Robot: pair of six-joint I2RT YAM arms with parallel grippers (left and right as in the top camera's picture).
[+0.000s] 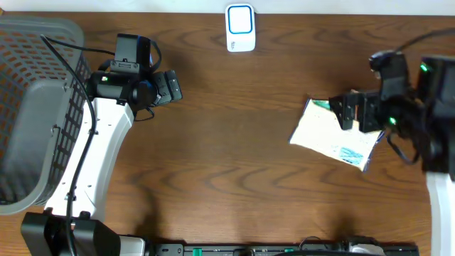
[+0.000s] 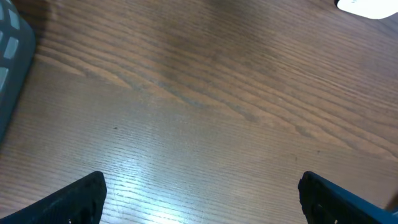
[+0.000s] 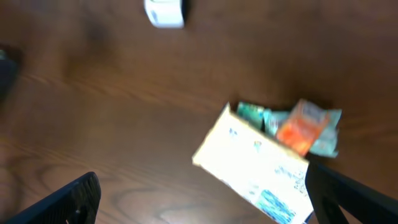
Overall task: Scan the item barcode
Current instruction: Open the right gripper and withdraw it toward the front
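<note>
The item (image 1: pixel 330 135) is a flat cream packet with blue print and a teal and orange end, lying on the wooden table at the right. In the right wrist view the item (image 3: pixel 255 162) sits blurred, just inside my right finger. My right gripper (image 1: pixel 343 112) (image 3: pixel 202 198) hovers over the packet's far edge, open, gripping nothing. A white scanner (image 1: pixel 240 28) (image 3: pixel 165 12) with a blue-framed window stands at the table's far middle. My left gripper (image 1: pixel 169 87) (image 2: pixel 202 194) is open over bare wood, left of the scanner, whose white corner (image 2: pixel 370 6) shows at the top right.
A large grey mesh basket (image 1: pixel 35 107) fills the left side of the table, its wall (image 2: pixel 12 56) at the left wrist view's edge. The left arm's white link runs along the basket. Bare brown wood lies between the two arms.
</note>
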